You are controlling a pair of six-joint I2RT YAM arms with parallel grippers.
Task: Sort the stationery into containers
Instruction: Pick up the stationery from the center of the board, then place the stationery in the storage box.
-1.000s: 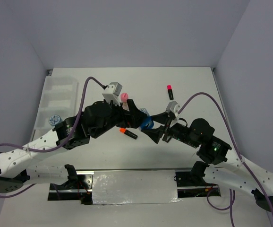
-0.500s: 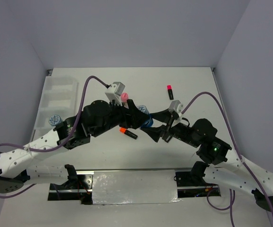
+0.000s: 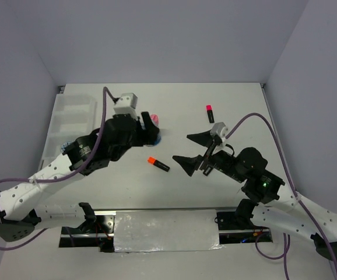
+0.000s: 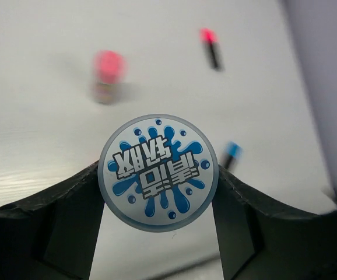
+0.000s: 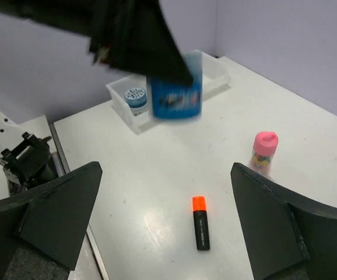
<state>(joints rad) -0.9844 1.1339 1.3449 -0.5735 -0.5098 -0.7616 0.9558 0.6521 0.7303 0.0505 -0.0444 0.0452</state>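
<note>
three markers [image 3: 158,164], two blue rolls [image 5: 177,96], one pink-capped tube [image 5: 264,153], one tray [image 3: 69,111].

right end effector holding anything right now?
No, the right end effector is wide open and touching nothing; the left end effector grips the blue roll.

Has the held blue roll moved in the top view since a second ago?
Yes. The blue roll has gone left: from right of the orange-capped marker to straight beyond it, nearer the tray.
</note>
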